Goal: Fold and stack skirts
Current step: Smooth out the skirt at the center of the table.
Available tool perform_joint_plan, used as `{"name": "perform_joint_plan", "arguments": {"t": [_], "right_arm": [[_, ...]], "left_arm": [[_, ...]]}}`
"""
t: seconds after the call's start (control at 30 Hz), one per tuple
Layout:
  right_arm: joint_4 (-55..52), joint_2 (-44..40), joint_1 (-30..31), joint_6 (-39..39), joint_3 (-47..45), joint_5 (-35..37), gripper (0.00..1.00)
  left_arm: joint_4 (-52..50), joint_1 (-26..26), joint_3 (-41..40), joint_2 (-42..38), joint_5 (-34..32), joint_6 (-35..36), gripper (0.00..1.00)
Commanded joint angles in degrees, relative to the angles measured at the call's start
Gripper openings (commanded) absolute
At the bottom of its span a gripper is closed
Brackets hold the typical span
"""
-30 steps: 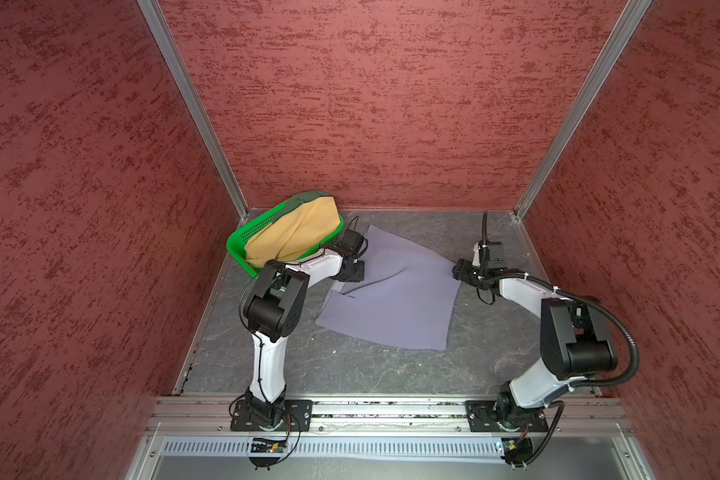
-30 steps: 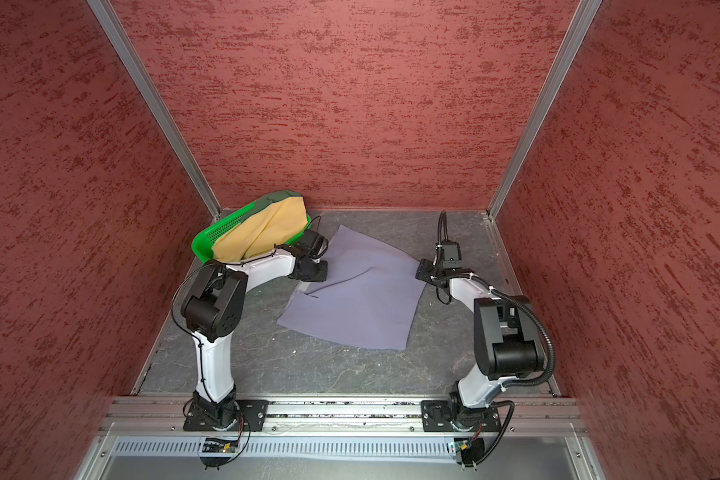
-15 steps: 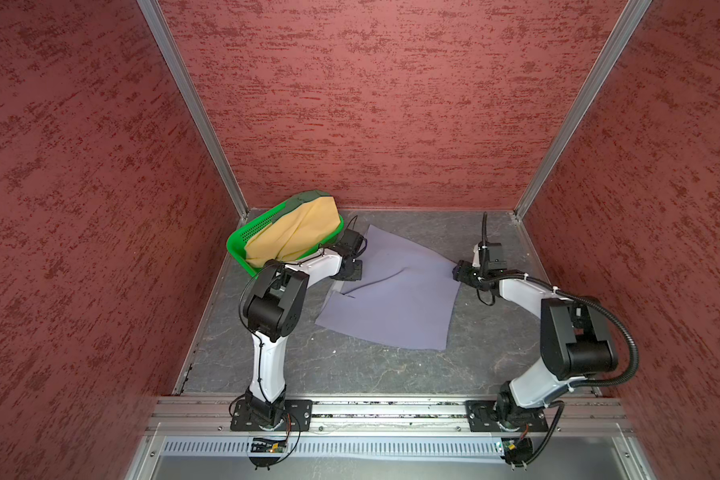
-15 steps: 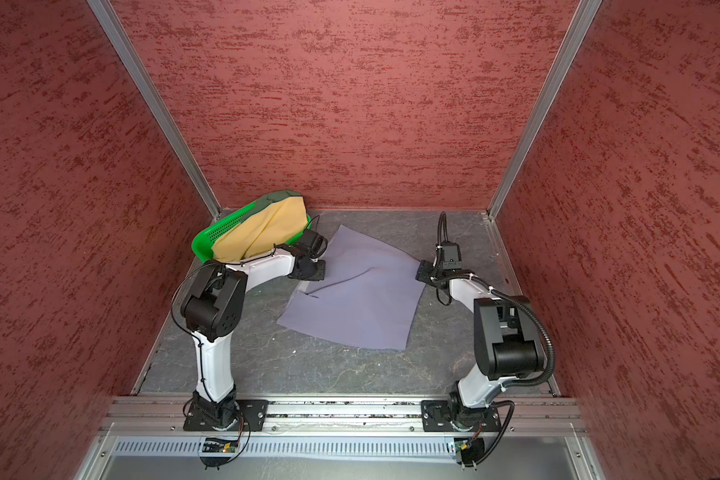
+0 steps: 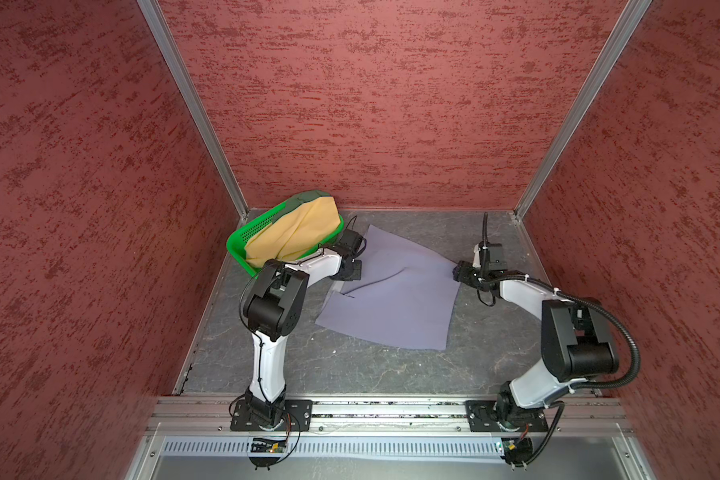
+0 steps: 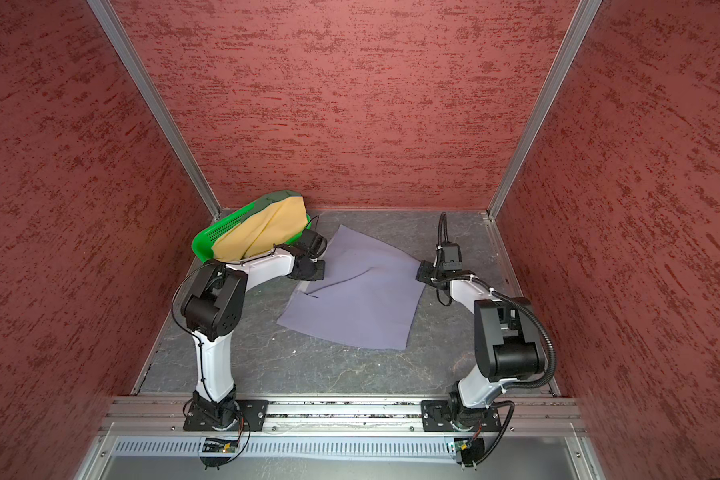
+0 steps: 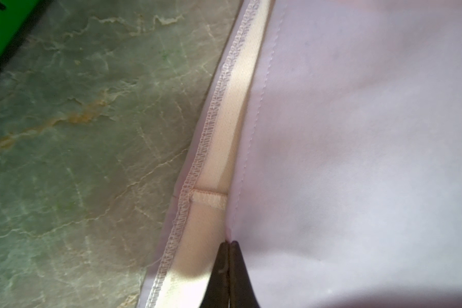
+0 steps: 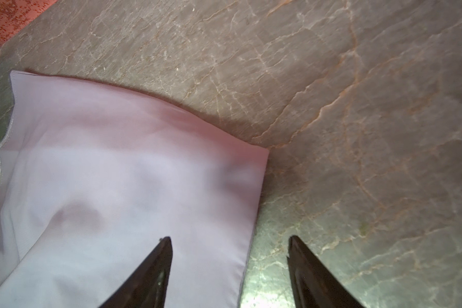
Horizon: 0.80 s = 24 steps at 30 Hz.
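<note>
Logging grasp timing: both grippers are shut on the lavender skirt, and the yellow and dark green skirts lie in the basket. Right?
Only the left gripper is shut on the lavender skirt; the right wrist view shows the right gripper open, straddling its edge. The yellow skirt and dark green skirt do lie in the basket.

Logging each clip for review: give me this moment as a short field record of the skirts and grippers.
lavender-grey skirt: spread on table, unfolded, one crease
mustard-yellow skirt: in green basket with dark green skirt
left gripper: shut on lavender-grey skirt's edge nearest the basket
right gripper: open, straddling the opposite edge
stack: not started
</note>
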Motion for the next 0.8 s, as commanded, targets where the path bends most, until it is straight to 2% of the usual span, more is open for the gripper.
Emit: {"name": "perform_joint_plan", "arguments": {"t": [0.0,0.27,0.37,0.77], "right_arm": [[1.4,-2.0,-0.3,0.0,-0.9,0.3,0.70],[1.4,-2.3,-0.3,0.2,-0.7,0.5,0.69],[1.2,-2.3,-0.3,0.2,-0.6,0.4,0.69],[-0.3,-3.4,-0.3,-2.3,0.6,-0.5,0.72]], "left_arm": [[-0.2,0.2,0.9,-1.1,-1.4,1.1,0.00],[-2.4,-1.7,3.1,-5.9,-12.9,4.5,0.00],[-2.2,-1.6,3.1,-6.9,-15.1,5.3,0.00],[-5.4,-0.2,5.9,1.0,-14.0,4.8,0.00]]}}
